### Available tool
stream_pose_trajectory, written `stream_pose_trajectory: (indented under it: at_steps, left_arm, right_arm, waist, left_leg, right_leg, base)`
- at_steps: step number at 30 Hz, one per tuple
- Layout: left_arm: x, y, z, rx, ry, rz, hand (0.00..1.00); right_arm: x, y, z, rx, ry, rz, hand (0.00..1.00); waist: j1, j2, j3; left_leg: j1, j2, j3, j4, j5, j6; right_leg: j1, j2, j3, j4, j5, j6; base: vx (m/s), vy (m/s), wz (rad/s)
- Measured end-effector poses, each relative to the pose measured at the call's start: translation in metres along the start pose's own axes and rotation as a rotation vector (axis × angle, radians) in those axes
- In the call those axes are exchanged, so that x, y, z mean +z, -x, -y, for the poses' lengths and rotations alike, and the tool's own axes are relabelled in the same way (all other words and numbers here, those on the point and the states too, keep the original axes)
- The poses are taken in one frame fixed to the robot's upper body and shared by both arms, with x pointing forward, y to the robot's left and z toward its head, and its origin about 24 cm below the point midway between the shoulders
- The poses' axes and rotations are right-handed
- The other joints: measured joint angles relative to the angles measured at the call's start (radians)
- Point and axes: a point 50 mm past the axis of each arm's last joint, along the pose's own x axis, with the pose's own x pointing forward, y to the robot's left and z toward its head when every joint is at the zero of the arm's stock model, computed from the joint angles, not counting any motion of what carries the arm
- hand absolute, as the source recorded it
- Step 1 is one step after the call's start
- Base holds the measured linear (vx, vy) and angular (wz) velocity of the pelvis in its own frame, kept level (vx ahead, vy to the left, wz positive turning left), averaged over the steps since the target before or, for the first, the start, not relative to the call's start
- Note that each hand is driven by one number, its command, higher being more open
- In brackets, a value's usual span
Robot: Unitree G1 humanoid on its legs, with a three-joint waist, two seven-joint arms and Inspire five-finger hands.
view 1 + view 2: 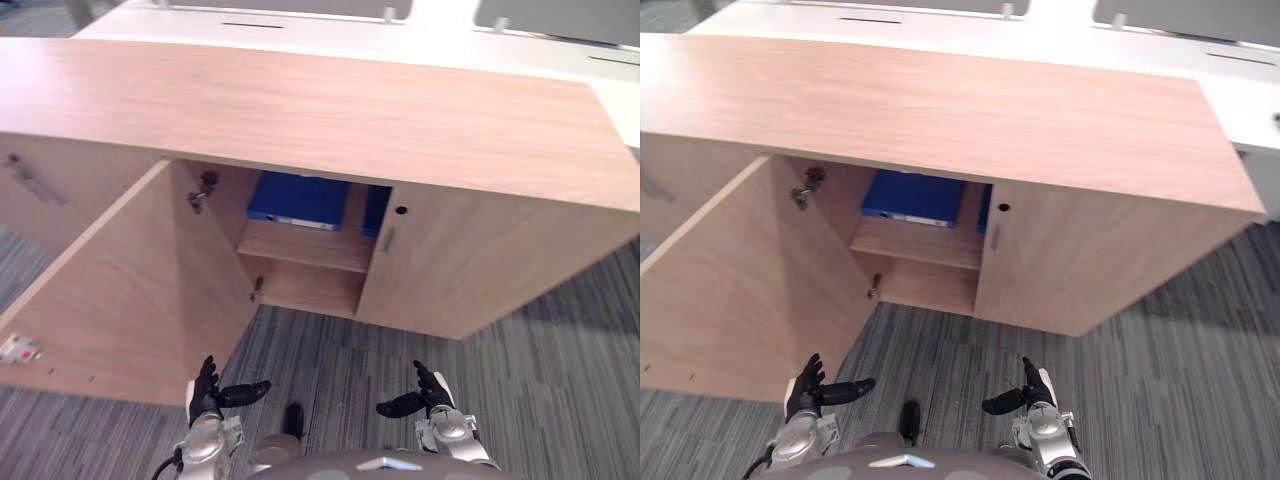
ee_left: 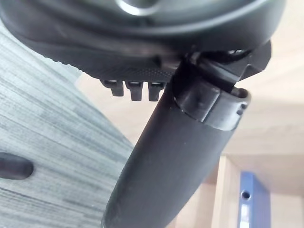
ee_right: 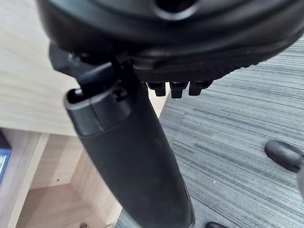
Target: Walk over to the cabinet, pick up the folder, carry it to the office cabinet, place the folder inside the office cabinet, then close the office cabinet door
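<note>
A blue folder [image 1: 298, 200] lies on the upper shelf inside the wooden office cabinet [image 1: 300, 110], and its spine also shows in the left wrist view [image 2: 251, 199]. The cabinet's left door [image 1: 130, 290] stands swung wide open toward me. My left hand [image 1: 210, 392] and right hand [image 1: 425, 395] hover low over the carpet, well short of the cabinet, both open and holding nothing. In the wrist views each thumb [image 2: 175, 156] [image 3: 128, 156] sticks out straight.
The right cabinet door [image 1: 470, 260] is closed and half hides a second blue item [image 1: 376, 210]. A lower shelf space [image 1: 310, 285] sits beneath the folder. White desks [image 1: 400, 30] stand behind the cabinet. Grey striped carpet [image 1: 520, 380] lies in front.
</note>
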Motion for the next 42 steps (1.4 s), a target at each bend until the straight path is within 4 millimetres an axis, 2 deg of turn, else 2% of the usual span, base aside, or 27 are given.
stream_pose_trajectory:
  at_steps: [3,4,8,11,14,15,20,23,25,28,34,38,42]
  left_arm:
    - [0.006,0.009,0.000,0.022,0.093,0.039,1.00]
    - [0.010,0.012,0.000,0.026,0.106,0.061,1.00]
    - [0.030,0.021,-0.008,0.061,0.185,0.158,1.00]
    - [0.043,0.029,-0.019,0.107,0.244,0.227,1.00]
    - [0.058,0.035,-0.041,0.189,0.291,0.308,1.00]
    - [0.063,0.039,-0.055,0.243,0.316,0.337,1.00]
    - [0.073,0.050,-0.099,0.424,0.339,0.414,1.00]
    - [0.078,0.052,-0.115,0.497,0.366,0.442,1.00]
    - [0.080,0.049,-0.122,0.540,0.321,0.440,1.00]
    - [0.081,0.031,-0.126,0.542,0.304,0.405,1.00]
    - [0.075,0.005,-0.106,0.462,0.284,0.323,1.00]
    - [0.077,-0.002,-0.101,0.429,0.187,0.312,1.00]
    - [0.084,-0.003,-0.103,0.421,0.107,0.333,1.00]
  right_arm:
    - [0.007,-0.001,0.003,-0.019,-0.018,0.026,1.00]
    - [0.010,-0.001,0.003,-0.020,-0.021,0.041,1.00]
    - [0.021,0.000,0.004,-0.025,-0.030,0.092,1.00]
    - [0.021,0.002,0.007,-0.034,-0.034,0.102,1.00]
    - [0.021,0.005,0.008,-0.041,-0.044,0.115,1.00]
    - [0.024,0.005,0.008,-0.039,-0.048,0.129,1.00]
    - [0.032,0.005,0.010,-0.033,-0.059,0.159,1.00]
    - [0.030,0.005,0.014,-0.046,-0.081,0.151,1.00]
    - [0.025,0.004,0.012,-0.035,-0.074,0.129,1.00]
    - [0.012,0.003,0.010,-0.031,-0.061,0.072,1.00]
    - [0.004,0.003,0.012,-0.035,-0.042,0.040,1.00]
    - [0.001,0.003,0.011,-0.031,-0.037,0.024,1.00]
    - [-0.007,0.004,0.010,-0.027,-0.034,-0.004,1.00]
  waist:
    - [0.025,0.004,0.005]
    - [0.038,0.004,0.012]
    - [0.053,-0.002,0.027]
    - [0.063,0.004,0.034]
    - [0.076,0.012,0.045]
    - [0.080,0.017,0.052]
    - [0.094,0.026,0.056]
    - [0.096,0.027,0.053]
    - [0.096,0.019,0.040]
    - [0.096,0.010,0.018]
    - [0.081,0.000,0.014]
    - [0.069,0.005,0.017]
    - [0.057,0.004,0.018]
  left_leg:
    - [-0.002,-0.008,-0.069,0.000,0.010,-0.005]
    - [-0.002,-0.011,-0.094,0.000,0.014,-0.008]
    - [-0.015,-0.026,-0.168,0.001,0.032,-0.016]
    - [-0.023,-0.035,-0.205,0.006,0.040,-0.019]
    - [-0.036,-0.055,-0.230,0.031,0.028,-0.015]
    - [-0.052,-0.067,-0.230,0.067,0.013,-0.013]
    - [-0.096,-0.082,-0.229,0.148,-0.021,-0.007]
    - [-0.104,-0.084,-0.230,0.164,-0.030,-0.008]
    - [-0.090,-0.076,-0.214,0.143,-0.023,-0.005]
    - [-0.050,-0.063,-0.205,0.088,0.006,-0.010]
    - [0.013,-0.028,-0.171,0.006,0.038,-0.014]
    - [0.020,-0.015,-0.156,0.002,0.040,-0.018]
    - [0.021,0.003,-0.150,0.001,0.040,-0.034]
  right_leg:
    - [0.034,0.007,-0.025,0.000,-0.013,-0.020]
    - [0.047,0.009,-0.034,0.001,-0.018,-0.018]
    - [0.062,0.005,-0.096,0.035,-0.050,-0.002]
    - [0.068,-0.002,-0.133,0.059,-0.059,0.005]
    - [0.089,-0.013,-0.170,0.066,-0.067,0.015]
    - [0.094,-0.019,-0.182,0.070,-0.072,0.015]
    - [0.093,-0.023,-0.197,0.077,-0.082,0.009]
    - [0.091,-0.019,-0.198,0.071,-0.083,0.008]
    - [0.090,-0.014,-0.176,0.060,-0.083,0.006]
    - [0.095,-0.013,-0.143,0.060,-0.076,0.005]
    - [0.094,0.000,-0.056,0.055,-0.072,-0.004]
    - [0.094,0.013,-0.030,0.041,-0.074,-0.006]
    - [0.094,0.030,-0.015,0.028,-0.075,-0.007]
  base:
    - [0.01,-0.046,0.70]
    - [-0.01,-0.044,0.65]
    - [-0.03,-0.038,0.56]
    - [-0.03,-0.012,0.48]
    - [-0.04,0.017,0.37]
    - [-0.05,0.042,0.21]
    - [-0.04,0.030,0.11]
    - [-0.01,-0.004,0.04]
    - [0.01,-0.040,-0.18]
    - [0.04,-0.063,-0.17]
    - [0.01,-0.043,-0.23]
    - [-0.07,-0.024,-0.14]
    - [-0.05,-0.027,-0.06]
